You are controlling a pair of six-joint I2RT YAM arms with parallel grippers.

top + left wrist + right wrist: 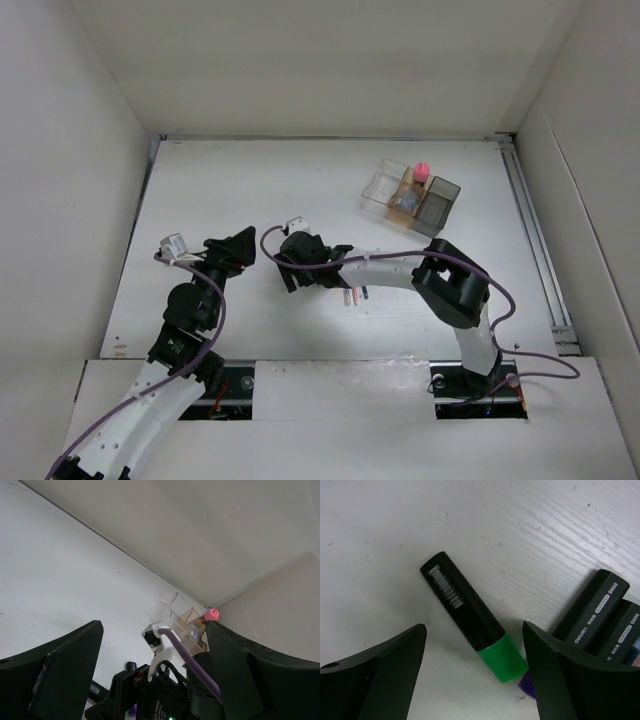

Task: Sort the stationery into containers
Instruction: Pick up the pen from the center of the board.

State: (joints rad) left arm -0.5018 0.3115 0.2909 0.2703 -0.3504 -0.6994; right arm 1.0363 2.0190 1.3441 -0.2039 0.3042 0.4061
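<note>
A short black marker with a green end point(470, 615) lies flat on the white table, between the fingers of my open right gripper point(474, 626), which touch nothing. A purple end point(526, 687) and two more black markers point(600, 610) lie beside the right finger. In the top view the right gripper point(290, 272) hangs low over mid-table, with thin pink and blue pens point(355, 295) just right of it. My left gripper point(240, 246) stands open and empty close to its left. The containers point(410, 193) sit at the far right; the pink-capped bottle point(421, 171) stands in them.
White walls enclose the table on three sides. A metal rail point(535, 235) runs along the right edge. The left wrist view looks past the right arm's wrist and purple cable point(190, 660) toward the containers point(182, 620) in the far corner.
</note>
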